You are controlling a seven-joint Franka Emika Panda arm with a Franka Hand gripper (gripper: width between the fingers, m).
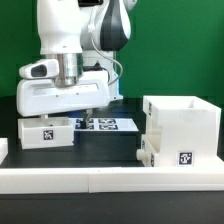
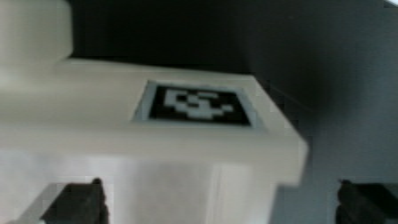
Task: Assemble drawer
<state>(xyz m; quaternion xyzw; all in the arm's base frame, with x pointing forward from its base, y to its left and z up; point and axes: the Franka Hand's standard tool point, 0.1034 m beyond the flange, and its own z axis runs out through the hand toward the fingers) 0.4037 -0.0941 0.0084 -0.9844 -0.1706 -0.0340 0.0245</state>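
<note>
The hand [image 1: 78, 103] is held spread at a tagged drawer tray [image 1: 46, 131] near the tabletop's [image 1: 110, 145] front left edge, apparently for grasping. The housing [image 1: 181, 132] is placed at the front right.

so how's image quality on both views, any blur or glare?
Exterior view: even light, no strong glare, only mild softness; the tag on the housing is crisp enough to see. Wrist view: mildly soft at close range, the tray fills much of it, its tag pattern visible, gripper fingertips dark blobs.
</note>
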